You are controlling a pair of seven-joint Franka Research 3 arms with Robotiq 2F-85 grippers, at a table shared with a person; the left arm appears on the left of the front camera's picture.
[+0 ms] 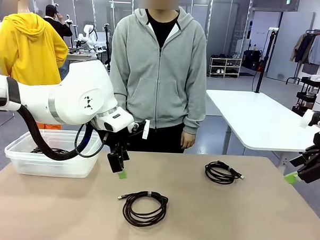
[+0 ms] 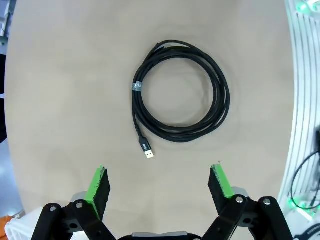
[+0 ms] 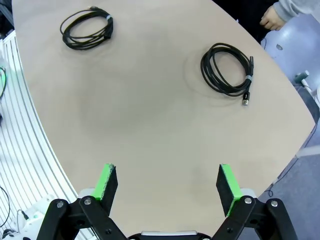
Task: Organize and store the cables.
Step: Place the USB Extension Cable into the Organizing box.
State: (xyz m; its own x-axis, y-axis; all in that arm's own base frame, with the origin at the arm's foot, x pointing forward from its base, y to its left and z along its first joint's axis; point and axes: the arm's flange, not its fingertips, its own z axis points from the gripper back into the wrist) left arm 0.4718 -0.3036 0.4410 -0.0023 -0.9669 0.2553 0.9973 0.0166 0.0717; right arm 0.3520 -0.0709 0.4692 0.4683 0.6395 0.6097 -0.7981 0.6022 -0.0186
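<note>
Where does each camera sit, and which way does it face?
Front: between the arms, facing across the table to the person; left gripper and right gripper show.
Left wrist: above the table, looking down between open fingers at the near cable.
Right wrist: at the table's right edge, looking down between open fingers.
Shared: both wrist views show the near cable.

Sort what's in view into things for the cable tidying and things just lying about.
For the job: near coiled cable; far coiled cable; clear bin to store them.
Just there: white table behind; shoe rack; clothes rail.
</note>
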